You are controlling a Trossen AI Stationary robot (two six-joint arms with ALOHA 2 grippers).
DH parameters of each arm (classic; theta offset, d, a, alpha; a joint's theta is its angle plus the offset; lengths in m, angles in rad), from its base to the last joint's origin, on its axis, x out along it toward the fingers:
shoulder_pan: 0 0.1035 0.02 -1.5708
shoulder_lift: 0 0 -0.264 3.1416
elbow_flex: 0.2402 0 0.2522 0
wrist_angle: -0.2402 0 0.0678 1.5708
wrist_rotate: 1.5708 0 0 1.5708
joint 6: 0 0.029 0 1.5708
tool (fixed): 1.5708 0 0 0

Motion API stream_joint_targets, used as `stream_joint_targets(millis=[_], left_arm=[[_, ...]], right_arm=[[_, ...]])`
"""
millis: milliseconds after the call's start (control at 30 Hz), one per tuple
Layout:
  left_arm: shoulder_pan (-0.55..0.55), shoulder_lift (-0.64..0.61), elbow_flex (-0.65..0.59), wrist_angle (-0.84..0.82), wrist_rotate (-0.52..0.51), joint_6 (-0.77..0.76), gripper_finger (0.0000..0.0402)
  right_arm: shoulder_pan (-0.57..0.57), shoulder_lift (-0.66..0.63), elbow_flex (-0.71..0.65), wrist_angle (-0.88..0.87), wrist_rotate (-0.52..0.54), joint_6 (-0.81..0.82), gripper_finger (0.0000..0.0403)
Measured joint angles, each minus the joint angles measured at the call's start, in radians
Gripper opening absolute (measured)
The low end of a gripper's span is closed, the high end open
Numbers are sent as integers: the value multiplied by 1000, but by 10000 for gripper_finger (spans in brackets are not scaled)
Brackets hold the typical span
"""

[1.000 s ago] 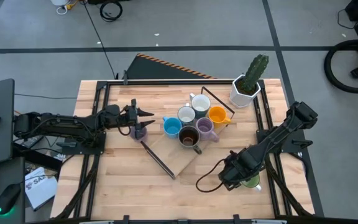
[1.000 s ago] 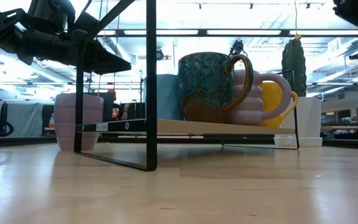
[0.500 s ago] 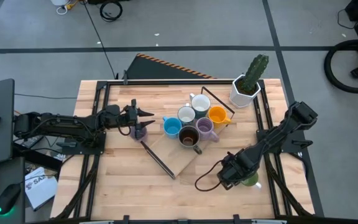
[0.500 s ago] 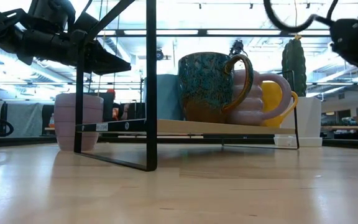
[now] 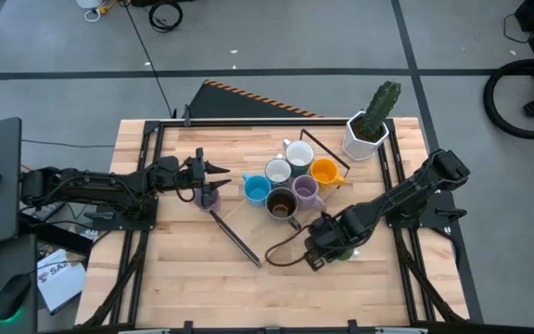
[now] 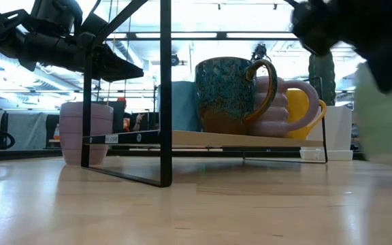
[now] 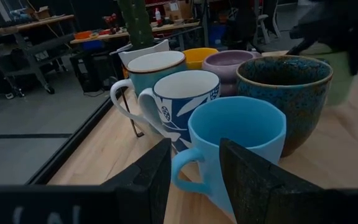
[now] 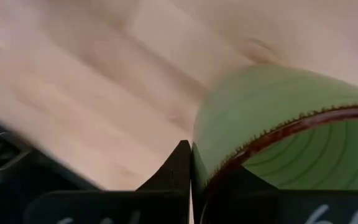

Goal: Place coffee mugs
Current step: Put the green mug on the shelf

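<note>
My right gripper (image 5: 330,245) is shut on a green mug (image 5: 350,249) just right of the near end of the wooden rack (image 5: 258,227). The low view shows this mug (image 6: 385,116) blurred at the right. Six mugs stand on the rack: white (image 5: 298,153), pale grey (image 5: 277,171), blue (image 5: 256,189), dark brown (image 5: 281,204), lavender (image 5: 306,190) and orange (image 5: 324,172). A second lavender mug (image 5: 207,195) stands on the table left of the rack. Just above it hovers my left gripper (image 5: 222,170), open and holding nothing. My right gripper pinches the green mug's wall at the brown-edged rim (image 8: 211,163), one finger inside the mug and one outside. The fingers come from above, slanting down. The mug hangs upright below them, and in the low view its base seems clear of the table.
A white faceted pot with a green cactus (image 5: 369,130) stands at the far right corner. The rack's black wire frame (image 5: 235,237) rises at its near left edge. A black cable loop (image 5: 281,255) hangs off my right arm. Bare wood lies along the table's near edge.
My right gripper has gone toward the table's left edge and a little toward the far edge, nearer the rack, and the green mug has come along with it. My left gripper and the other mugs have kept still.
</note>
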Motion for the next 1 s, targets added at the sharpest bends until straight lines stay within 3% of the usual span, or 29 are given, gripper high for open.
stream_joint_targets(millis=[233, 500, 733, 1000], left_arm=[[0, 0, 0, -4, 0, -1, 141], [0, 0, 0, -3, -7, 12, 141], [0, 0, 0, -1, -84, 76, 141], [1, 0, 0, 43, -98, 122, 141]], right_arm=[[-16, 153, 238, -42, -22, -76, 23], [-42, 436, 654, -340, -59, -265, 23], [-71, 552, 949, -462, -15, -331, 27], [-110, 554, 1015, -429, 64, -345, 28]])
